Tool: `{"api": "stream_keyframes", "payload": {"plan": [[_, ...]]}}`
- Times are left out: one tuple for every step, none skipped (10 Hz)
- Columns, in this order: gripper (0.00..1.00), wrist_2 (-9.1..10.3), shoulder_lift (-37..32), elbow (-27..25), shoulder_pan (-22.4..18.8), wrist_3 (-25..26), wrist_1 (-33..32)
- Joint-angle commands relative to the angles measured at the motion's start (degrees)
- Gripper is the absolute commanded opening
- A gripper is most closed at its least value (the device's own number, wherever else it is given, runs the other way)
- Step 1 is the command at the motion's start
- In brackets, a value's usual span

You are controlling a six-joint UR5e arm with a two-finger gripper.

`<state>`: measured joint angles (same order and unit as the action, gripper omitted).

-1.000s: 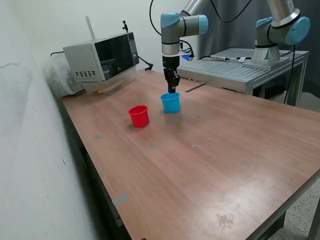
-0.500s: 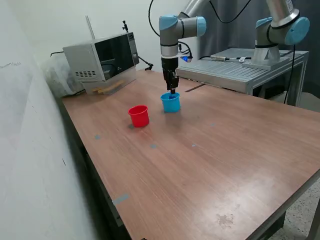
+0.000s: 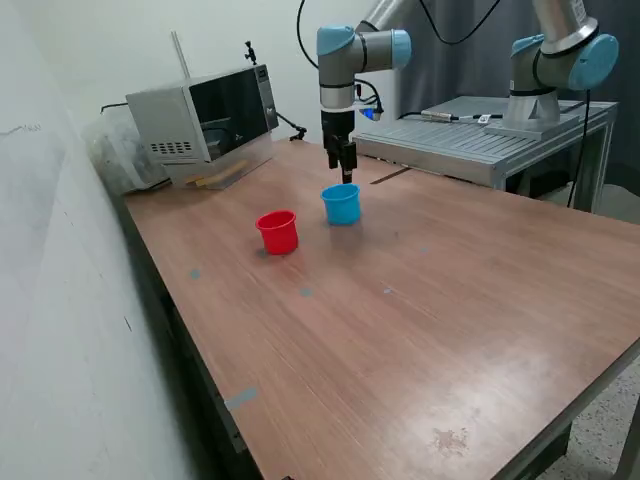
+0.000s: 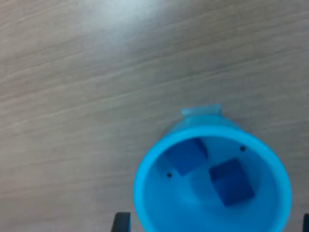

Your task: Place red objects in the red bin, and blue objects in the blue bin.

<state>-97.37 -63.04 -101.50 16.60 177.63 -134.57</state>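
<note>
The light blue cup (image 3: 341, 205) stands upright on the wooden table (image 3: 420, 300). In the wrist view, two dark blue cubes (image 4: 186, 155) (image 4: 231, 182) lie side by side inside it, below its rim (image 4: 145, 166). My gripper (image 3: 346, 174) hangs straight above the blue cup, clear of its rim, open and empty. Two dark fingertips show, one on each side of the cup, in the wrist view. The red cup (image 3: 278, 232) stands upright to the exterior view's left of the blue cup. No red cubes show; the inside of the red cup is hidden.
A microwave (image 3: 205, 118) sits at the table's far left corner in the exterior view. A second arm (image 3: 560, 60) stands on a grey metal platform (image 3: 480, 140) behind the table. A white wall (image 3: 60, 300) runs along the exterior view's left.
My gripper has risen from the mouth of the blue cup to a little above it. The cups have not moved.
</note>
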Motion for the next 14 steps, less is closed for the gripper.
{"api": "stream_keyframes", "payload": {"plan": [[1.00, 0.07, -13.4, -1.2, -2.3, 0.0, 5.8], [1.00, 0.16, -17.8, -1.9, -5.1, 0.0, 8.7], [1.00, 0.16, -21.5, -2.1, -8.0, 0.0, 12.3], [1.00, 0.16, -24.5, -2.2, -11.7, 0.1, 15.2], [1.00, 0.07, -29.1, -2.5, -16.0, 0.3, 18.8], [1.00, 0.16, -33.0, -2.6, -19.8, 0.5, 23.1], [1.00, 0.16, -35.4, -2.4, -24.6, 0.6, 28.1], [1.00, 0.25, -37.2, -1.7, -28.1, 0.7, 34.2], [1.00, 0.25, -38.5, -1.3, -29.5, 0.7, 40.1], [1.00, 0.25, -38.9, -1.1, -29.5, 0.7, 46.4], [1.00, -0.01, -38.9, -1.0, -29.1, 0.6, 54.0], [1.00, -0.19, -39.0, -0.9, -28.5, 0.6, 62.2], [1.00, -0.28, -39.1, -0.9, -27.9, 0.6, 69.1], [1.00, -0.28, -39.3, -1.6, -27.7, 0.6, 70.0]]}}
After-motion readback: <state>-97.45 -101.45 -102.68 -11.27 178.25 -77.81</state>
